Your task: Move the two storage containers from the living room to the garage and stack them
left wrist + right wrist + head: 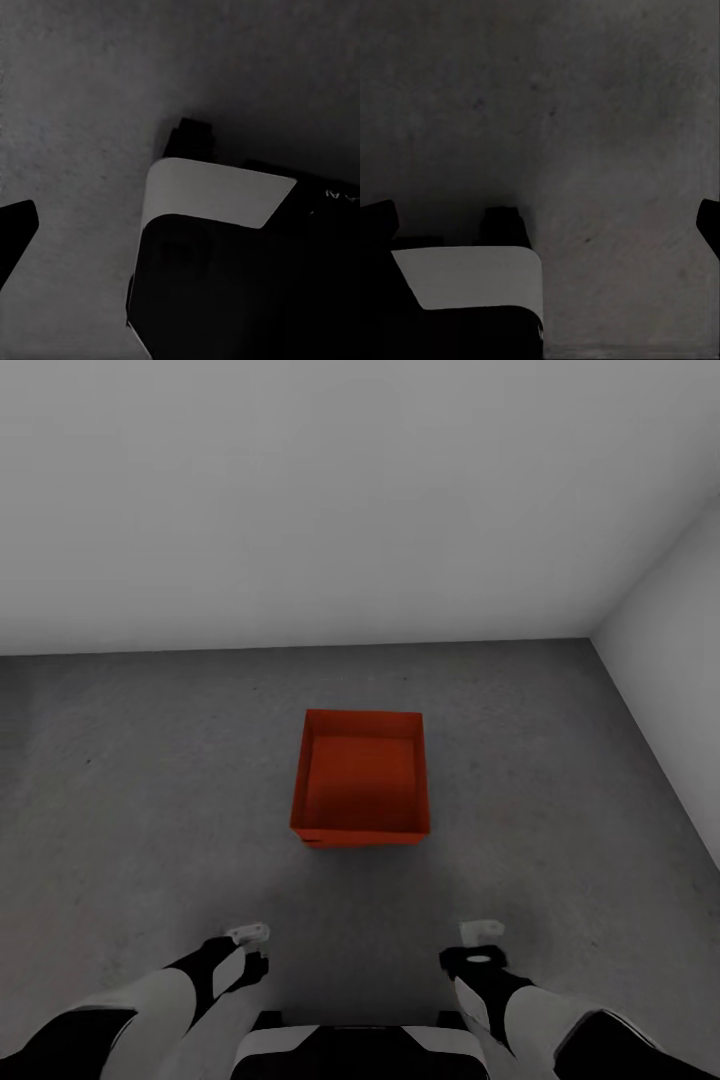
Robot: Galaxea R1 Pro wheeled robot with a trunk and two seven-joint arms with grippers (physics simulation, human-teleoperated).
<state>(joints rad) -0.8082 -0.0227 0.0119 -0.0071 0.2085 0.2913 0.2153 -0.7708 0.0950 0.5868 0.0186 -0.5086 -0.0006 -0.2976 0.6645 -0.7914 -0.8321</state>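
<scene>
The bin (362, 780) stands on the grey concrete floor (150, 780) of the garage, open side up, with nothing inside that I can see. At its near bottom edge a thin orange strip shows below the front wall, a little offset. This may be the rim of a 2nd bin under it, so the 2 may already be stacked, but I cannot tell for sure. Behind it the white back wall (350, 490) meets the floor, and a side wall (670, 660) closes the corner at the right.

The bin lies straight ahead of the robot, well apart from both arms. Its long axis seems to run away from the robot, with a short wall facing it. It sits almost on the midline between the left gripper (248, 950) and the right gripper (480, 945), so neither arm is clearly nearer.

Both grippers hang low beside the trunk and hold nothing. Whether their fingers are spread or pressed together, I cannot tell. In both wrist views I see the floor and the robot's own base (217, 199).
</scene>
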